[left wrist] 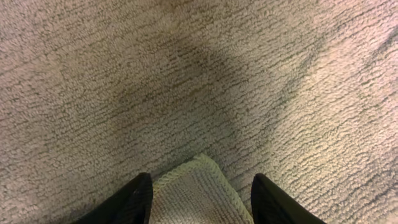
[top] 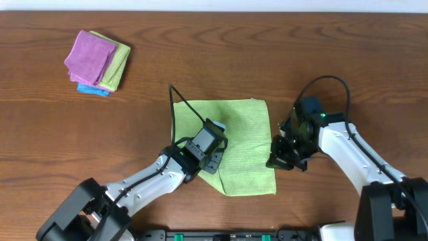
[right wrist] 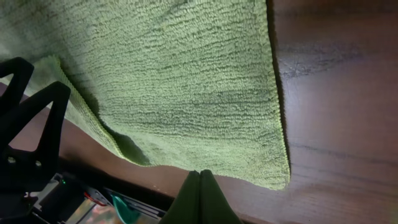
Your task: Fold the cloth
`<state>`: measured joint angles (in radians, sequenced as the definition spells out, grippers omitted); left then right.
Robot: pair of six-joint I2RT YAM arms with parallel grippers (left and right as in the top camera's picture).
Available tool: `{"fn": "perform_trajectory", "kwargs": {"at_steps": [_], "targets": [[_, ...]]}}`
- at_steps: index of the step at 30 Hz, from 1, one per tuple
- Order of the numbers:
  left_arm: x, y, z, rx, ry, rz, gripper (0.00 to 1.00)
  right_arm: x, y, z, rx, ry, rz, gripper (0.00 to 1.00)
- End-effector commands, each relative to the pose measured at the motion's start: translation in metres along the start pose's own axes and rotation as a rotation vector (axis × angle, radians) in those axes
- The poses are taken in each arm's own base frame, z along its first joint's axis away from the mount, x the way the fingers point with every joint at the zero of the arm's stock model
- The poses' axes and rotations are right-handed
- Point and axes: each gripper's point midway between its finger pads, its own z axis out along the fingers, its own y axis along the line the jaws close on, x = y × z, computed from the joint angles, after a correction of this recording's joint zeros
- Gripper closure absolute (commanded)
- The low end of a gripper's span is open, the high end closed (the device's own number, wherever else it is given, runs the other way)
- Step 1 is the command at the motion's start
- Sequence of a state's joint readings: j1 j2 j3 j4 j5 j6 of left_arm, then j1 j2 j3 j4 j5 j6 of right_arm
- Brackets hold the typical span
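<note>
A green cloth [top: 244, 127] lies flat in the middle of the wooden table, its lower left part folded in on a diagonal. My left gripper [top: 217, 134] hovers low over the cloth's middle. In the left wrist view its fingers [left wrist: 199, 196] stand apart, and a folded cloth corner [left wrist: 196, 186] lies between them on top of the cloth [left wrist: 186, 81]. My right gripper [top: 275, 161] is shut and empty, just off the cloth's right edge. In the right wrist view its closed fingertips [right wrist: 200, 177] sit over bare wood beside the cloth's hem [right wrist: 186, 93].
A stack of folded cloths [top: 97, 61], pink on top of yellow-green and blue, sits at the far left of the table [top: 348, 60]. The left arm's black cable loops over the cloth's left edge [top: 175, 107].
</note>
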<state>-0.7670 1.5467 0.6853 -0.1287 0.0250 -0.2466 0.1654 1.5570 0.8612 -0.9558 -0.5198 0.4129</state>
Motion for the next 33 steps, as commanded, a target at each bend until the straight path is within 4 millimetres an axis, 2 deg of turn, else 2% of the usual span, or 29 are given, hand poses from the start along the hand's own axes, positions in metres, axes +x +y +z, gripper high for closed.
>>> {"fn": "perform_trajectory", "kwargs": {"at_steps": [1, 9, 15, 24, 30, 33], "targets": [[-0.007, -0.008, -0.002, 0.033, -0.01, 0.007, 0.5, -0.003, 0.003, 0.0, -0.001, -0.004, -0.011, 0.99], [-0.005, -0.011, -0.001, 0.049, 0.002, -0.002, 0.54, -0.003, 0.003, 0.0, -0.002, -0.005, -0.012, 0.98], [0.007, -0.007, 0.011, 0.035, 0.049, -0.025, 0.55, -0.003, 0.003, 0.0, -0.002, -0.005, -0.012, 0.99], [0.008, -0.007, 0.013, 0.031, 0.053, -0.045, 0.63, -0.004, 0.001, 0.0, 0.01, -0.011, -0.012, 0.98], [0.006, -0.007, 0.011, 0.034, 0.046, -0.076, 0.75, -0.004, -0.001, 0.0, 0.019, -0.013, -0.012, 0.98], [0.004, -0.007, 0.008, 0.035, 0.039, -0.084, 0.76, -0.004, -0.001, 0.0, 0.019, -0.013, -0.013, 0.98]]}}
